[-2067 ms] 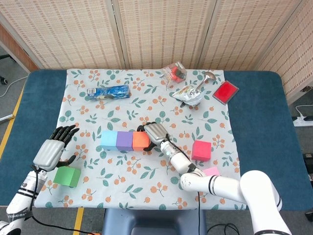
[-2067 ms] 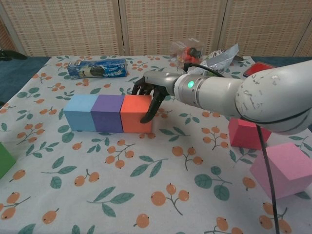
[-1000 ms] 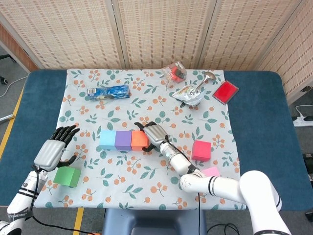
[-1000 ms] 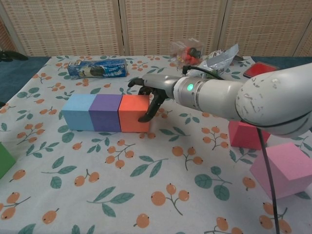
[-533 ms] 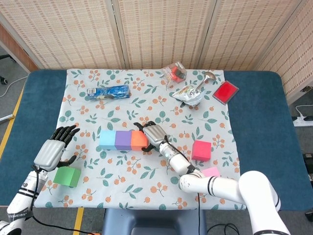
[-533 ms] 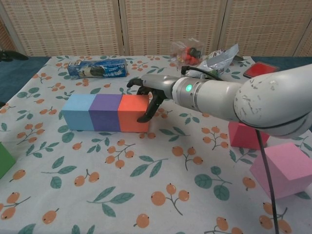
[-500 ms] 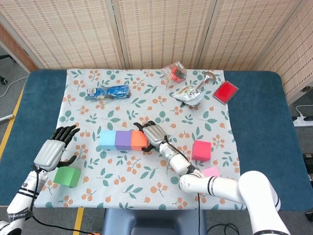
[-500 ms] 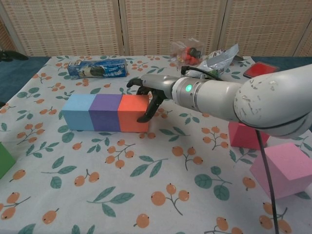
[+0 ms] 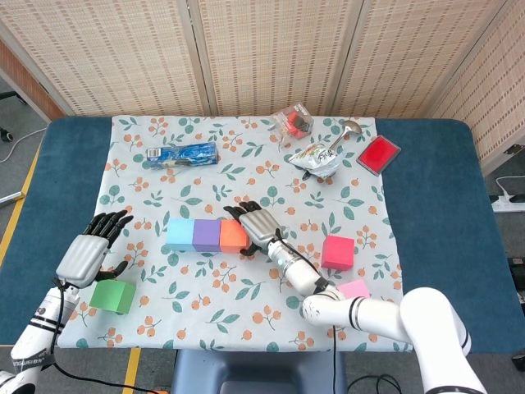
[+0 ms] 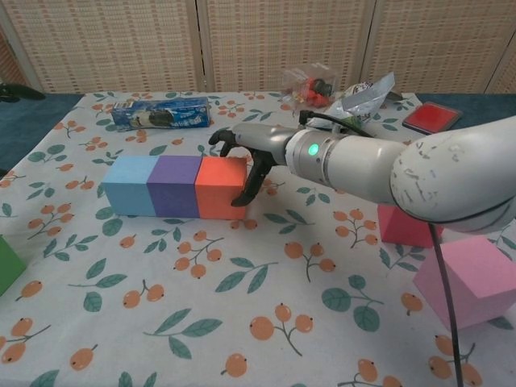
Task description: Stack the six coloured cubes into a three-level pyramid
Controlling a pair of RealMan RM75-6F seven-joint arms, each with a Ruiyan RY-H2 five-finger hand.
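Still, the right hand [image 10: 246,153] rests against the orange cube [image 10: 221,187].

In the chest view the green cube [image 10: 6,266] is cut by the left edge and the pink cube [image 10: 472,279] by the right. In the head view the pink cube is mostly hidden behind the right arm [image 9: 361,310].

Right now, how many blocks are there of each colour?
Light blue cube: 1
Purple cube: 1
Orange cube: 1
Red cube: 1
Pink cube: 1
Green cube: 1
Total: 6
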